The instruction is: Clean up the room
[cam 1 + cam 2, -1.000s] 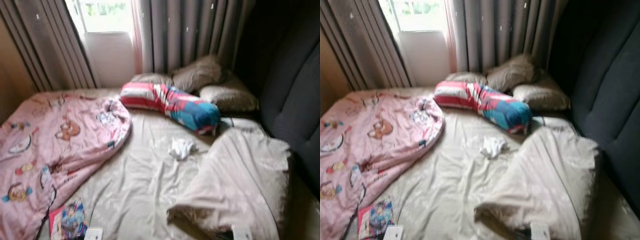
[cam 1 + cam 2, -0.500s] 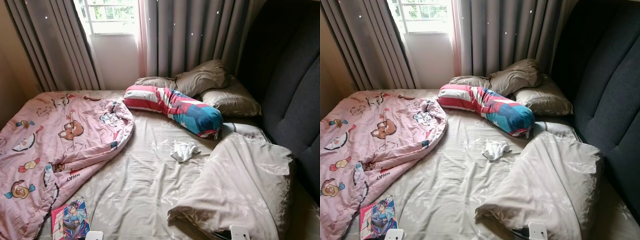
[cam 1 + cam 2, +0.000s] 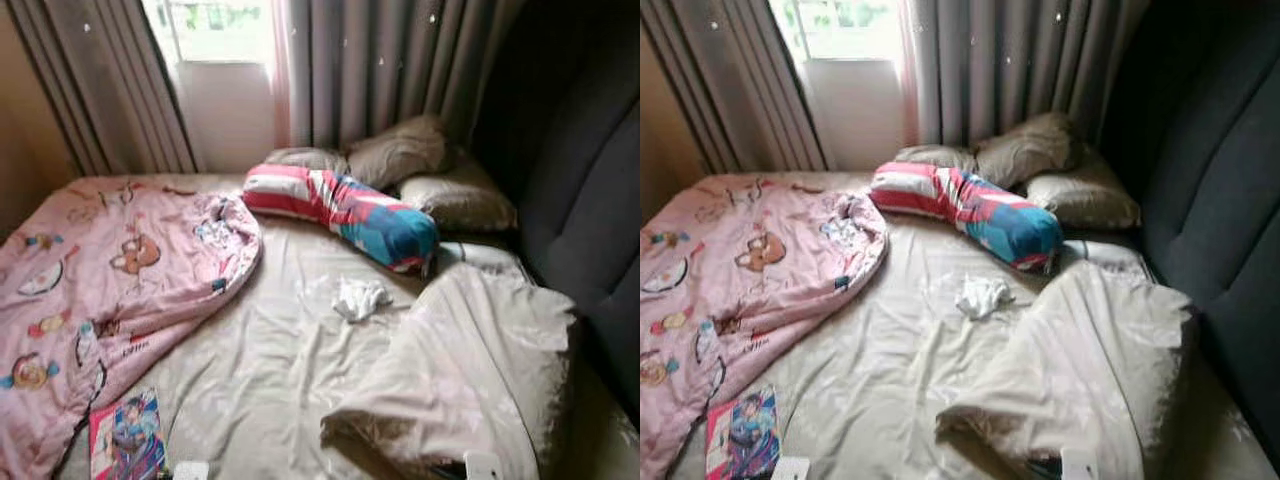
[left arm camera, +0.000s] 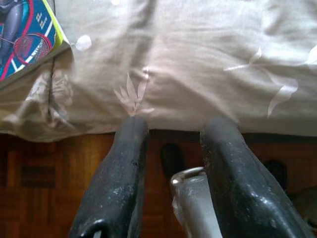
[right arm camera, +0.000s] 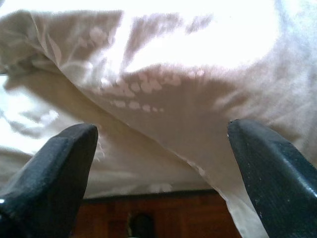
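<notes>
Two end effectors sit at your bed's [image 3: 270, 370] near edge: left end effector [image 4: 171, 134] fingers slightly apart, right end effector [image 5: 161, 144] spread wide, both empty. Your clutter: white cloth [image 3: 358, 297] mid-bed, below the striped bolster [image 3: 345, 210]; pink blanket [image 3: 100, 280] heaped left; beige duvet [image 3: 470, 360] bunched right; comic book [image 3: 125, 440] at the near corner
</notes>
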{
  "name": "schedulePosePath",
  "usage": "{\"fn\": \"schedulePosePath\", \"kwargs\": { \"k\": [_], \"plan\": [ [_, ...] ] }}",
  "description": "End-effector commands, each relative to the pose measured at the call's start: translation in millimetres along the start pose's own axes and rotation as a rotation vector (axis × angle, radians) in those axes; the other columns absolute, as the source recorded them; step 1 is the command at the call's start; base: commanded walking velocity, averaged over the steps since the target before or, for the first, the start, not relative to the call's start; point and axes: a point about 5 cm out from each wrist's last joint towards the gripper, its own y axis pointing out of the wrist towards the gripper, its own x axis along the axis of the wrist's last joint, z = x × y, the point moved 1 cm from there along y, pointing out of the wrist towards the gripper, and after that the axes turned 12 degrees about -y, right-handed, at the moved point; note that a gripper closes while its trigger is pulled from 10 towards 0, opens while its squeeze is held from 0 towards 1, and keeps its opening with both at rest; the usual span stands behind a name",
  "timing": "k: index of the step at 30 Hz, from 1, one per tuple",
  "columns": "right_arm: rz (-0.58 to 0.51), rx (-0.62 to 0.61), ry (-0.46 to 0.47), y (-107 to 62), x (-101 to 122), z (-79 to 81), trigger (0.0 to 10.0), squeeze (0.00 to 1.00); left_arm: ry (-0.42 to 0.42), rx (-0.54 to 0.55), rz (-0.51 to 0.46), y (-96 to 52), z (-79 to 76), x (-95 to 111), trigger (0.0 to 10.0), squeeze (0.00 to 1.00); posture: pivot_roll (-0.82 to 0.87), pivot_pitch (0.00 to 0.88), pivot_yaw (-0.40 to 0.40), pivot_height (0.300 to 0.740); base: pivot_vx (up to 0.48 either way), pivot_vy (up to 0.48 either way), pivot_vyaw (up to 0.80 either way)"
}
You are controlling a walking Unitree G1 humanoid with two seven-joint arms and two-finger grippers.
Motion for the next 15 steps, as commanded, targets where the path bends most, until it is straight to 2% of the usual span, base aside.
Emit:
{"fn": "schedulePosePath", "kwargs": {
  "k": [1,7,15],
  "plan": [
    [0.011,-0.028,0.012,-1.8,-4.6,-8.0,10.0,0.0,0.005,-0.015,0.004,0.7,-5.8,-0.5,10.0,0.0,-0.08,0.0,0.014,0.74,0.0,-0.289,0.0],
    [0.014,-0.035,0.015,-2.2,-6.0,-7.7,10.0,0.0,0.007,-0.015,0.006,0.6,-5.7,-1.4,10.0,0.0,-0.08,0.0,0.017,0.74,0.0,-0.28,0.0],
    [0.004,-0.037,0.017,-2.7,-6.1,-7.7,10.0,0.0,0.004,-0.01,0.007,0.4,-5.5,-2.2,10.0,0.0,-0.08,0.0,0.019,0.74,0.0,0.0,0.0]
  ]
}}
